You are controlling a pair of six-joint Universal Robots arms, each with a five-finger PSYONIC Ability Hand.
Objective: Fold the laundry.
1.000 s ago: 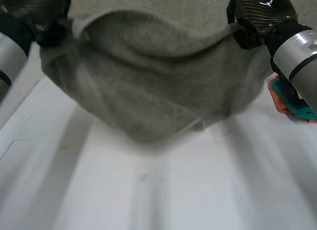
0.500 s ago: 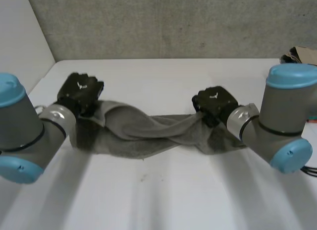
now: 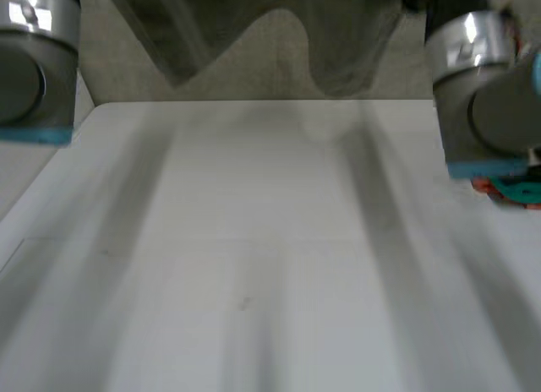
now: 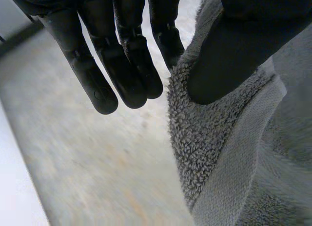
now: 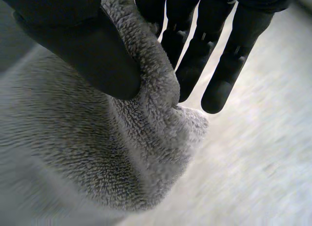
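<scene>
1. Grey terry towel [image 3: 347, 46]: hangs in the air above the far end of the white worktop [image 3: 254, 240], between the two arms and not touching the surface.
2. Left hand [image 4: 124, 65]: fingers straight, with the thumb pressed onto the towel's hemmed edge, pinching the cloth against the nearest finger.
3. Right hand [image 5: 204, 46]: thumb clamps a bunched fold of the towel against straight fingers. The rest of the cloth hangs below the palm.
4. Small orange-and-teal object [image 3: 507, 189]: lies on the worktop just beside the right arm [image 3: 482, 96]. I cannot tell what it is.
</scene>
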